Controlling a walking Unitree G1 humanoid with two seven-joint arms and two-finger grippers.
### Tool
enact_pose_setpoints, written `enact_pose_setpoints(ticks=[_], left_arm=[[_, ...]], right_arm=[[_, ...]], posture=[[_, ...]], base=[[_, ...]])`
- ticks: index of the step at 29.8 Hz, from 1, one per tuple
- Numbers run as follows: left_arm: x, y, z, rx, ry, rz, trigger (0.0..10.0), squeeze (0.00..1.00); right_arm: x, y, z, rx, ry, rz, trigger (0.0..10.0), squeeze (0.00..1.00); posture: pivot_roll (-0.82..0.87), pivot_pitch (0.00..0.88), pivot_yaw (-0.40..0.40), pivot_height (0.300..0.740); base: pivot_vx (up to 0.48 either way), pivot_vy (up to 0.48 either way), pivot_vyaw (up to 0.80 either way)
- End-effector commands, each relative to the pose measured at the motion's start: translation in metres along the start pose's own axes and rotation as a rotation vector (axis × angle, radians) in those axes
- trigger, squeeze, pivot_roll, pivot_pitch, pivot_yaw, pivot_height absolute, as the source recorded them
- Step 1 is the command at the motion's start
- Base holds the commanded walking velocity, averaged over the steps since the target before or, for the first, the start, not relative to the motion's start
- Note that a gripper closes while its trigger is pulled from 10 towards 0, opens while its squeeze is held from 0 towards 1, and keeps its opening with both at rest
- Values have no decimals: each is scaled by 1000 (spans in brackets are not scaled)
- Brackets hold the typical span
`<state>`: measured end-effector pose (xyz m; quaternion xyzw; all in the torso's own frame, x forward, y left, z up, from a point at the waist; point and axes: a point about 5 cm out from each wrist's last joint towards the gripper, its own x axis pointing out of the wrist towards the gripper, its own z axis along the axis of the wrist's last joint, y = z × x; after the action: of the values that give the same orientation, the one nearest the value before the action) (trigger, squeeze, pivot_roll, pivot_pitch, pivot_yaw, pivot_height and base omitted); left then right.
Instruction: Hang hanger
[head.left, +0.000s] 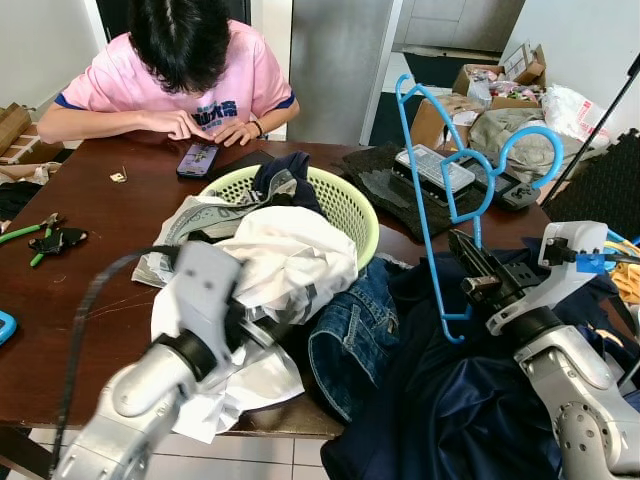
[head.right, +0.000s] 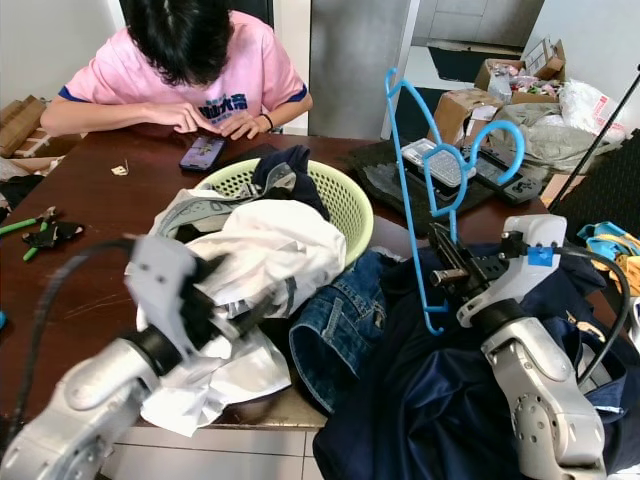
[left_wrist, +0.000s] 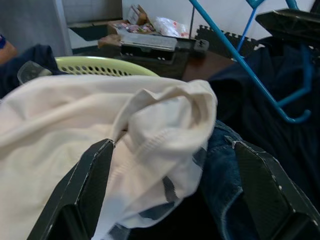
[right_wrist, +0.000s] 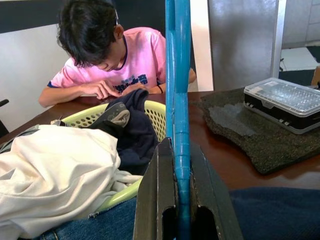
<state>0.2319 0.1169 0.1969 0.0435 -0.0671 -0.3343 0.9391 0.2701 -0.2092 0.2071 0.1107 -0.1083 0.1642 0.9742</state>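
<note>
Your right gripper (head.left: 478, 268) was pinching the blue plastic hanger (head.left: 440, 190) by its thin bar, holding it upright above the dark blue garment (head.left: 450, 400), probably so the hook stayed free for hanging. Your left gripper (left_wrist: 170, 165) had its fingers spread around a fold of the white shirt (head.left: 280, 260) (nothing gripped), just beside the green laundry basket (head.left: 350, 205) on the brown table (head.left: 90, 290).

The right gripper's (right_wrist: 182, 170) two black fingers clamp a thin blue plastic hanger (right_wrist: 177, 75) that rises straight up between them. Beyond the fingertips sit a pale green perforated plastic basket (right_wrist: 156, 114) heaped with clothes and a person in pink (right_wrist: 120, 60).
</note>
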Motion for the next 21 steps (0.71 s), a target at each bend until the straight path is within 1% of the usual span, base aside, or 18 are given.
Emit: enact_pose_setpoints(ticks=[1, 2, 3, 4, 5, 6, 8, 9, 11, 12, 13, 14, 16, 21], left_arm=[[-3, -2, -1, 46, 38, -39, 10000, 0], [-3, -2, -1, 46, 38, -39, 10000, 0], [-5, -2, -4, 114, 73, -65, 10000, 0], [-8, 5, -8, 220, 114, -37, 10000, 0], [-11, 11, -11, 293, 141, -17, 10000, 0], [-11, 11, -11, 293, 141, -17, 10000, 0], [-14, 24, -9, 390, 161, 69, 10000, 0], [-15, 28, -8, 427, 170, 91, 10000, 0], [-15, 28, -8, 427, 170, 91, 10000, 0], [-17, 34, -7, 530, 199, 114, 10000, 0], [-17, 34, -7, 530, 199, 114, 10000, 0], [-18, 35, -8, 556, 207, 120, 10000, 0], [-18, 35, -8, 556, 207, 124, 10000, 0], [-17, 30, -8, 514, 185, 128, 10000, 0]], right_arm=[[-1, -3, 1, -15, -11, -17, 10000, 0], [-1, -3, 1, -15, -11, -17, 10000, 0], [-1, -3, 1, -16, -10, -17, 10000, 0], [0, -2, 1, -16, -9, -17, 10000, 0], [0, -2, 1, -17, -8, -17, 10000, 0], [0, -2, 1, -17, -8, -17, 10000, 0], [0, -2, 1, -15, -7, -15, 10000, 0], [-1, -2, 0, -15, -7, -15, 10000, 0], [-1, -2, 0, -15, -7, -15, 10000, 0], [-1, -2, 1, -15, -6, -14, 10000, 0], [-1, -2, 1, -15, -6, -14, 10000, 0], [-1, -3, 1, -15, -6, -14, 10000, 0], [-1, -3, 1, -15, -7, -14, 10000, 0], [-1, -3, 1, -12, -9, -12, 10000, 0]], posture=[[89, 91, -67, 740], [89, 91, -67, 740], [90, 91, -67, 740], [95, 93, -65, 740], [95, 93, -65, 740], [95, 93, -65, 740], [96, 94, -65, 740], [96, 94, -65, 740], [96, 94, -65, 740], [99, 98, -67, 740], [99, 98, -67, 740], [99, 98, -67, 740], [99, 98, -67, 740], [100, 100, -68, 740]], base=[[0, 0, 0], [0, 0, 0], [0, 0, 0], [0, 0, 0], [0, 0, 0], [0, 0, 0], [0, 0, 0], [0, 0, 0], [0, 0, 0], [0, 0, 0], [0, 0, 0], [0, 0, 0], [0, 0, 0], [0, 0, 0]])
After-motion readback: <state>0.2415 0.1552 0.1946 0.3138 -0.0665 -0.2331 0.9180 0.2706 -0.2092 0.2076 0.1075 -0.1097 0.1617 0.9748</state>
